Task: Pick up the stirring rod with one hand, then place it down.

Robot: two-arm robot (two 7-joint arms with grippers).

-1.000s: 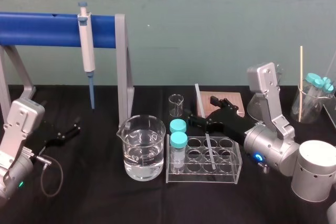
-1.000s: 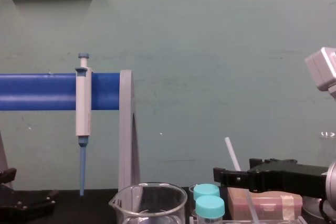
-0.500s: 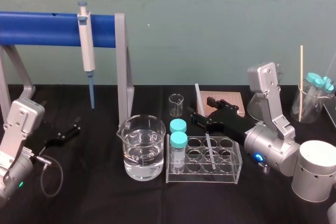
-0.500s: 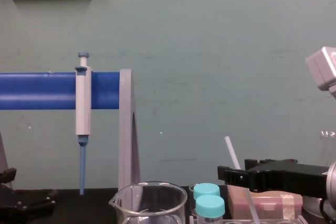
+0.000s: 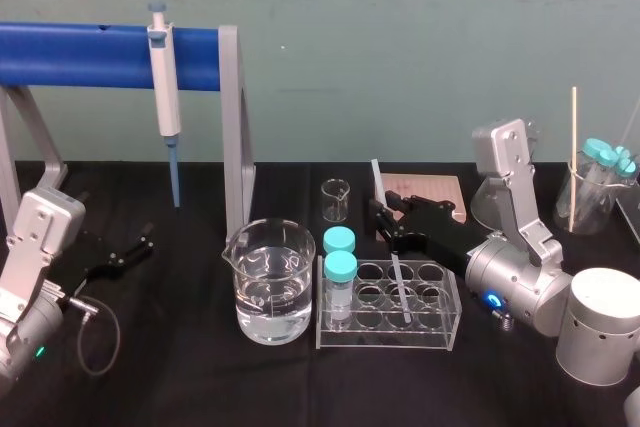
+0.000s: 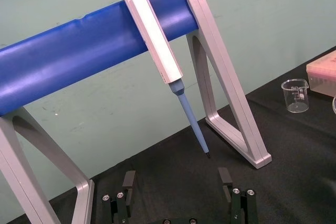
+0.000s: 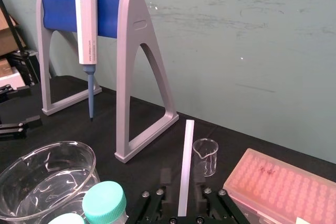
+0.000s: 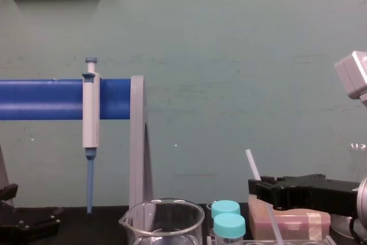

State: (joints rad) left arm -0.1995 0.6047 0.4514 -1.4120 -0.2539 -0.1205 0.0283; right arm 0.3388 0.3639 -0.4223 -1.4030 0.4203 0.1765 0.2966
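Teal wall [image 5: 400, 47] closes off the back, and a black-covered desk [image 5: 180, 367] carries the lab gear.

At the far left the left arm [image 5: 40, 237] sits parked low over the desk. The left tool [image 6: 177, 176] is spread wide, with nothing between its fingers.

Behind it stands the pipette stand [image 5: 232, 117], a blue bar on grey legs. A grey pipette [image 5: 165, 97] hangs from the bar with its blue tip pointing down, clear of the desk.

Next comes a large beaker [image 5: 268, 282] holding clear liquid. A small beaker [image 5: 336, 199] stands farther back, apart from it.

Just right of the large beaker is a clear tube rack [image 5: 388, 302], with two teal-capped tubes [image 5: 340, 267] in its left end.

The stirring rod [image 7: 185, 166] stands in the rack's right part — its lower end sits down in a well, and it leans so that its upper end tilts back and to the left, above the rack.

The right tool [image 5: 383, 220] reaches in from the right at about mid-height of the rod. Its fingers are closing, one on each side of the rod, and the right wrist view shows a gap on both sides.

A pink tip box [image 5: 440, 189] lies behind the right tool. The right arm [image 5: 515, 237] rises beside it.

At the far right a glass beaker [image 5: 590, 202] holds more teal-capped tubes — and a thin wooden stick [image 5: 573, 147] stands upright in it.
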